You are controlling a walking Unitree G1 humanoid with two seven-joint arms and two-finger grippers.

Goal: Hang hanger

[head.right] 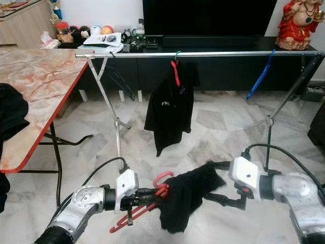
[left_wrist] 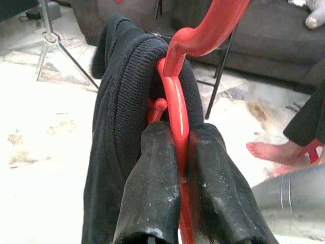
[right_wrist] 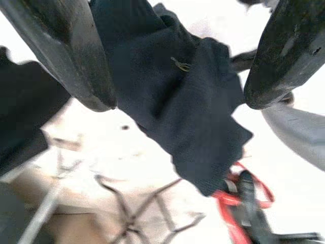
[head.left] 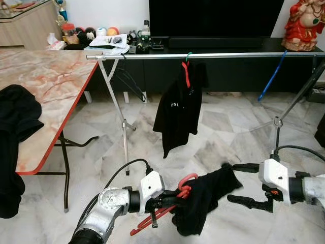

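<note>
Glossy red plastic hanger (left_wrist: 177, 101) draped with matt black knitted cloth garment (head.left: 203, 201); shiny silver metal rail (head.left: 203, 55); polished pale marble-look floor (head.left: 223, 132); smooth glossy pink marbled tabletop (head.left: 45, 81) edged in red

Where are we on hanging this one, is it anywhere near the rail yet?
Done: one black shirt already hangs on the rail. In hand: the left gripper is shut on the red hanger, with a black garment draped over it, low above the floor. The right gripper is open beside the garment. Left: lift it and hook it on the rail.
</note>
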